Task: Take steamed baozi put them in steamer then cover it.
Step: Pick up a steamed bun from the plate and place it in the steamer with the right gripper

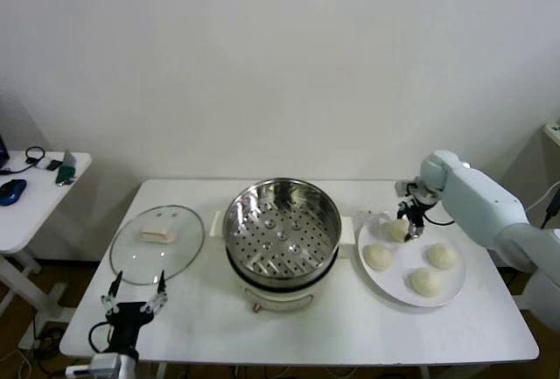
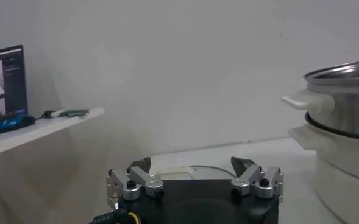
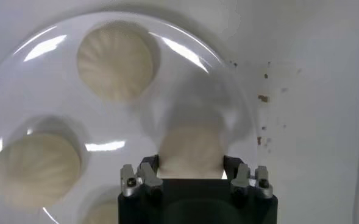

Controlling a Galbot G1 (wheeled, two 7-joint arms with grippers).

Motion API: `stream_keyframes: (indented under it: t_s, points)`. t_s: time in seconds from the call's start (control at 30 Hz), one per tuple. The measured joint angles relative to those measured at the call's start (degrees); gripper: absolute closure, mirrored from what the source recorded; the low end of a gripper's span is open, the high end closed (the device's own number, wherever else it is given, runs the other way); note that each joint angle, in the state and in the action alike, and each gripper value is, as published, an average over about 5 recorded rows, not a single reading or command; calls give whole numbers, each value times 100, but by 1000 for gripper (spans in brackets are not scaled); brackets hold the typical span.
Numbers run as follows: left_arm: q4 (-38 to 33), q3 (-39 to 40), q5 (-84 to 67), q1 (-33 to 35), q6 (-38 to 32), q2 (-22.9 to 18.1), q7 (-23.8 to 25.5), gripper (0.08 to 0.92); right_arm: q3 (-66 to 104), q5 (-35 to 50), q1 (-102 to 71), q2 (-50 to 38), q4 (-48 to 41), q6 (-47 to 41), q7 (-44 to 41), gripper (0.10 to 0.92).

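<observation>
1. A steamed baozi (image 3: 188, 149) on the plate (image 1: 455, 287) is being pinched between the right gripper (image 3: 191, 171) jaws.
2. The left gripper (image 2: 194, 176) jaws are spread, parked.
3. A gentle, centred squeeze is being advised before lifting towards the steamer (image 1: 282, 226).

bright, even room light from above, soft and white, with only faint shadows under the steamer (image 1: 282, 232) and the plate (image 1: 455, 287) on the table (image 1: 350, 326). the steel bowl throws small glints off its wall. seen from the right wrist, the plate carries long white streaks of glare, and the bun between the fingers (image 3: 190, 149) is smeared with blur, its shadow hazy. the left wrist view looks flat and slightly dim.
</observation>
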Motion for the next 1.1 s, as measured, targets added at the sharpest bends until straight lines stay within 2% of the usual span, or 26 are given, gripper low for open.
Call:
stream_keyframes:
  t_s: [0.23, 0.6, 0.87, 1.1]
  points:
    - [-27, -22, -20, 44, -4, 0, -10, 177, -662, 243, 760, 18, 412, 345, -189, 338]
    - [-45, 29, -56, 115, -28, 0, -14, 177, -1970, 568, 2483, 332, 1628, 1195, -513, 338]
    - [-70, 98, -56, 185, -34, -3, 3, 177, -2287, 435, 3067, 878, 2530, 1723, -657, 332]
    - [-106, 99, -47, 199, -33, -2, -10, 177, -2295, 117, 3015, 1425, 2908, 1992, -708, 330]
